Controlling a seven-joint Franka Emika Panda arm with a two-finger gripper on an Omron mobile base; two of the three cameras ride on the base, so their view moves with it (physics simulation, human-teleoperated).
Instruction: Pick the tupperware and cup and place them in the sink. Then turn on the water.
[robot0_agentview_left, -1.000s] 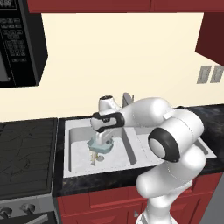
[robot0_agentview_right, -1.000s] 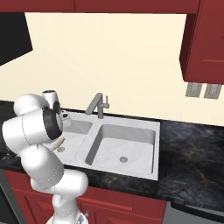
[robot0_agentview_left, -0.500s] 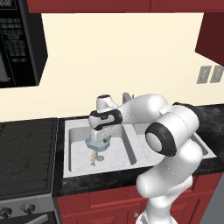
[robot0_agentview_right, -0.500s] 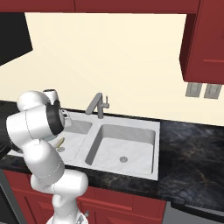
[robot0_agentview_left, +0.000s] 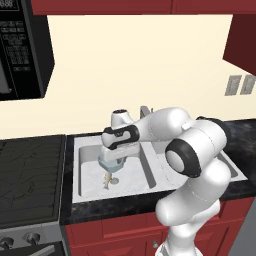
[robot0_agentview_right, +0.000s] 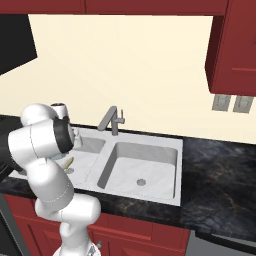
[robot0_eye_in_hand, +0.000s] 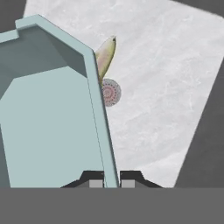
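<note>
**Tupperware carried slightly left and up over the left basin**

Compared with 1 second ago, the arm has moved a little left and up and the gripper (robot0_agentview_left: 113, 161) still hangs over the left basin of the sink (robot0_agentview_left: 150, 186), with the tupperware (robot0_agentview_left: 108, 164) no closer to the basin floor. In the hand view the jaws are clamped on the container's thick rim, 1 finger on each side of the wall, and the tupperware (robot0_eye_in_hand: 48, 122) has not been let go. Beneath it lie the round drain (robot0_eye_in_hand: 110, 92) and a small tan fish (robot0_eye_in_hand: 105, 54), just beside each other on the basin floor.

I judge this to be part of the first placement: the container looks nearly down but is not yet released, so the jaws must part before the arm leaves. The cup still has to be fetched, and the grey faucet (robot0_agentview_right: 111, 120) runs no water. One risk is setting the container down on the fish, so it rests tilted.

The sink is light grey with 2 basins and a centre divider, set in a black speckled tabletop (robot0_agentview_right: 220, 165). A stove (robot0_agentview_left: 30, 175) sits to the left under a black microwave (robot0_agentview_left: 20, 50); red cabinets (robot0_agentview_right: 232, 45) hang above a cream wall with 2 outlets (robot0_agentview_right: 230, 103).
</note>
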